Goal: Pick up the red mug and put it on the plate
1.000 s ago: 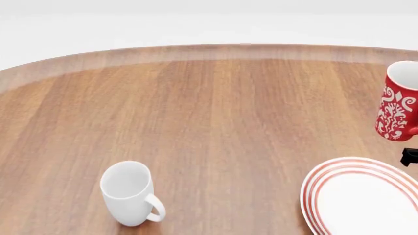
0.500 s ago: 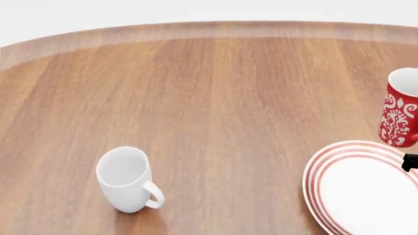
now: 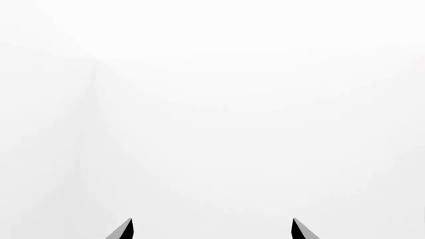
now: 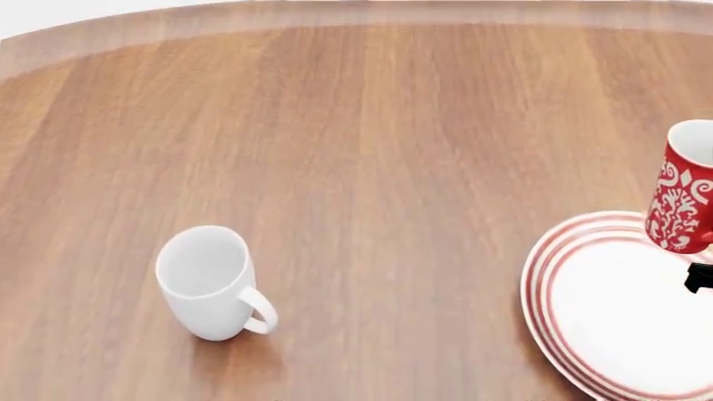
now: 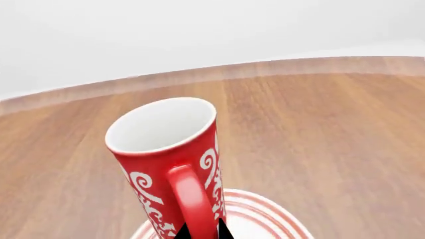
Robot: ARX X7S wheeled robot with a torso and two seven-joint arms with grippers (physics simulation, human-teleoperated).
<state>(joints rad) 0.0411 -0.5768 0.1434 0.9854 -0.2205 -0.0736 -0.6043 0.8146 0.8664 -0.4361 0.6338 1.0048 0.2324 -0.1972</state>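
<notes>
The red mug (image 4: 683, 188) with white swirls hangs in the air at the far right of the head view, over the far rim of the plate (image 4: 613, 326), a white plate with red rings. In the right wrist view the mug (image 5: 169, 159) is upright, its white inside showing, with the plate (image 5: 265, 221) below it. My right gripper (image 5: 199, 233) is shut on the mug's red handle; only a dark bit of it (image 4: 699, 278) shows in the head view. My left gripper (image 3: 212, 230) is open and empty, facing blank white; it is out of the head view.
A plain white mug (image 4: 209, 282) stands upright at the front left of the round wooden table (image 4: 368, 167), handle toward the right. The table's far edge (image 4: 334, 12) curves along the top of the head view.
The head view has tilted down, so the table's far edge moved up the frame. The red mug now hangs over the plate's far rim instead of beyond it.
</notes>
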